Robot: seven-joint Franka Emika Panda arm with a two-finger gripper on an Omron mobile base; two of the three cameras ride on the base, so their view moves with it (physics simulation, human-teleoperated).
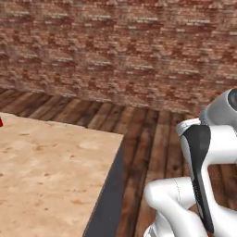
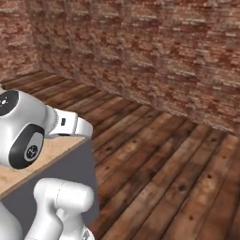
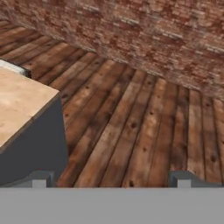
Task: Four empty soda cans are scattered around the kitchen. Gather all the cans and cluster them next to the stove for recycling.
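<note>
Standing at the corner of a pale stone-patterned counter [image 1: 51,176] with dark grey sides, the white arm holds its gripper [image 3: 111,178] out past the counter's edge, over bare wooden floor [image 3: 131,122] before a brick wall [image 2: 154,51]. Its two finger tips sit wide apart with nothing between them, likely carried empty while the base travels. A sliver of red, probably a soda can [image 1: 1,122], peeks in at the counter's far left edge, well apart from the gripper.
</note>
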